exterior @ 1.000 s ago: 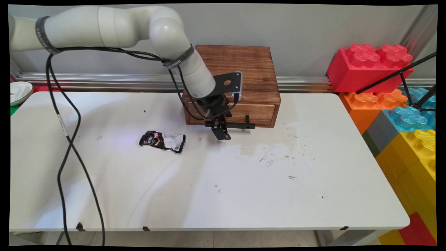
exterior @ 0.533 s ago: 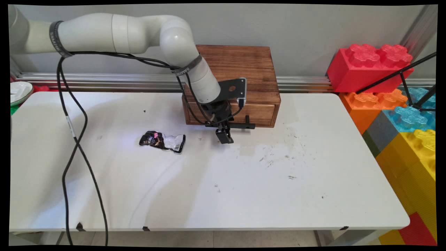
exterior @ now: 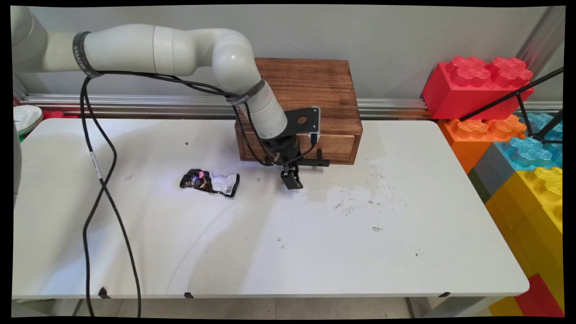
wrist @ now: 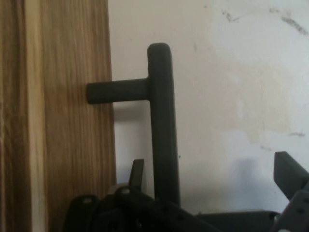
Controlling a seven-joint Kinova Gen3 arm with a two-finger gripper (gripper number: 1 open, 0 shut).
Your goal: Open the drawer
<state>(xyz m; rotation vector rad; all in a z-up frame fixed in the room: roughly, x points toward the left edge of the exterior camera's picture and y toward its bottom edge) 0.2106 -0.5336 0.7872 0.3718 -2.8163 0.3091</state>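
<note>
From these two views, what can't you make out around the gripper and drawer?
- Drawer contents: shut front, both views.
- Handle: lower end hidden behind the gripper's linkage in the hand view; left part hidden by the wrist in the main view.
- Fingers stand apart with the bar between; whether either touches it, cannot tell.
- Packet print: too small, main view.
- White dish: cut off at the left edge.
</note>
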